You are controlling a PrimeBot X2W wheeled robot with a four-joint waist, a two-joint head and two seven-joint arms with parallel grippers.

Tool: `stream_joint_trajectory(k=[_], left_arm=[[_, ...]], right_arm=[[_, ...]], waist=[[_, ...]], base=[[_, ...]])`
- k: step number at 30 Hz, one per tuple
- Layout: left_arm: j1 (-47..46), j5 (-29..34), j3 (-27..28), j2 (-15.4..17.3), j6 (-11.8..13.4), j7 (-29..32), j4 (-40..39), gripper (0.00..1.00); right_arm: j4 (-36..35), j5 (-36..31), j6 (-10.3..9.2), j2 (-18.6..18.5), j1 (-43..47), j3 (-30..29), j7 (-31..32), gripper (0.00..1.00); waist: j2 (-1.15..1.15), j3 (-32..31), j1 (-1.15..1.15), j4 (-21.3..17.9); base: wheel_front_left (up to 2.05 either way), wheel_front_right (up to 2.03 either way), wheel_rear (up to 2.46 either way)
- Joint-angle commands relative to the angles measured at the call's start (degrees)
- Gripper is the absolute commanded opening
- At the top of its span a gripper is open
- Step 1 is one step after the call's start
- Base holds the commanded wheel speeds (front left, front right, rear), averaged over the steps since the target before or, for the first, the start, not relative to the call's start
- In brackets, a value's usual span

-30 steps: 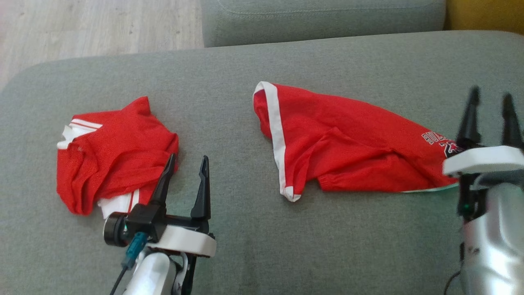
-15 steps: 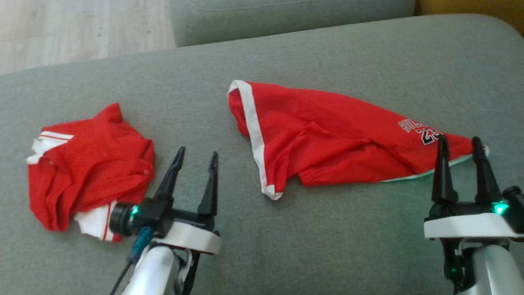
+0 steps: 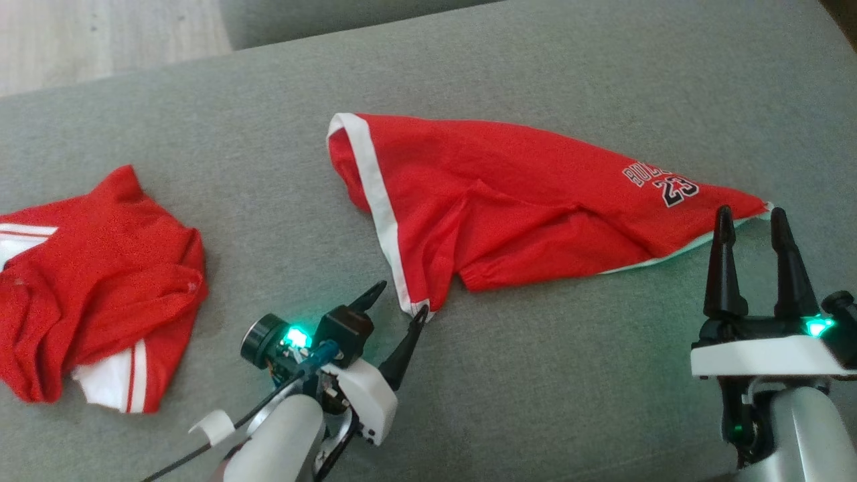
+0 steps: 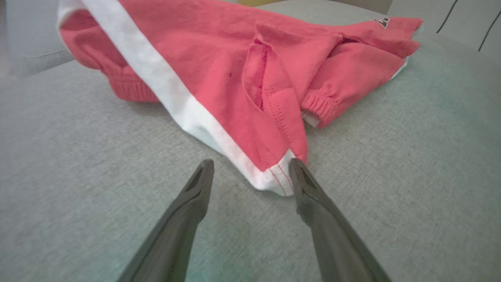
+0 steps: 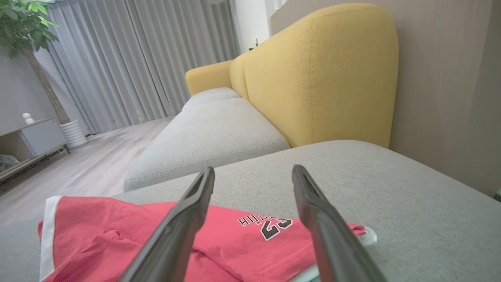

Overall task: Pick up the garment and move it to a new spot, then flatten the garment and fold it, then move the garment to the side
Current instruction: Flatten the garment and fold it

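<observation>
Red fabric shorts with a white side stripe (image 3: pixel 522 201) lie rumpled on the grey sofa cushion (image 3: pixel 569 375); flattening and folding look undone. Left gripper (image 3: pixel 402 298), fingers wide, straddles their 7 o'clock corner; right gripper (image 3: pixel 750 212), fingers wide and empty, hovers at their 3 o'clock tip

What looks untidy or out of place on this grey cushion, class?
The red shorts lie rumpled and askew, partly folded over themselves, a white-striped corner inside the open left pincer. A second red garment sits bunched further left. Nothing looks torn.
</observation>
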Motion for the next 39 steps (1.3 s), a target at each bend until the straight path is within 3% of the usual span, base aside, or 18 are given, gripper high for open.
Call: stream_joint_trajectory(k=[1,13,14,15,24,31,36,39], left_arm=[[-2.9,-0.9,0.7,0.5,-0.2,-0.3,-1.2,1.00],[-3.7,-2.4,-3.1,1.7,-0.3,-0.1,-0.1,1.00],[-3.7,-2.3,-3.3,1.9,-0.3,0.3,0.1,0.88],[-3.8,-2.3,-3.3,2.0,-0.3,0.4,0.1,0.00],[-9.1,-4.0,1.6,4.7,2.0,-1.2,-7.7,0.00],[-23.8,-5.5,4.0,8.8,0.5,6.6,-12.5,0.00],[-36.6,-5.6,0.6,12.8,-0.3,14.6,-8.0,0.00],[-43.4,-7.7,-4.6,15.6,-0.4,18.3,-3.9,0.00]], right_arm=[[-1.6,0.4,0.43,-0.3,-1.6,1.5,-0.6,1.00],[-0.3,0.9,0.43,-0.3,-1.8,2.0,-0.6,1.00],[-0.2,0.9,0.43,-0.3,-1.8,2.1,-0.6,1.00],[-0.1,1.0,0.43,-0.3,-1.8,2.3,-0.6,1.00],[0.3,2.0,0.43,-0.3,-2.2,3.0,-0.6,1.00],[0.1,3.8,0.43,-0.3,-3.6,6.2,-0.6,1.00],[-0.6,6.2,0.43,-0.3,-5.4,11.3,-0.6,1.00],[-1.3,8.3,0.43,-0.3,-6.0,14.7,-0.6,1.00]], waist=[[0.00,0.8,-0.01,-0.9],[0.00,0.8,-0.01,-2.3],[0.00,0.7,-0.01,-2.5],[0.00,0.6,-0.01,-2.6],[0.00,0.1,-0.01,-4.4],[0.00,1.3,-0.01,-7.6],[0.00,4.1,-0.01,-12.5],[0.00,6.1,-0.01,-15.8]], base=[[0.00,0.00,0.00],[0.00,0.00,0.00],[0.00,0.00,0.00],[0.00,0.00,0.00],[0.00,0.00,0.00],[0.00,0.00,0.00],[0.00,0.00,0.00],[0.00,0.00,0.00]])
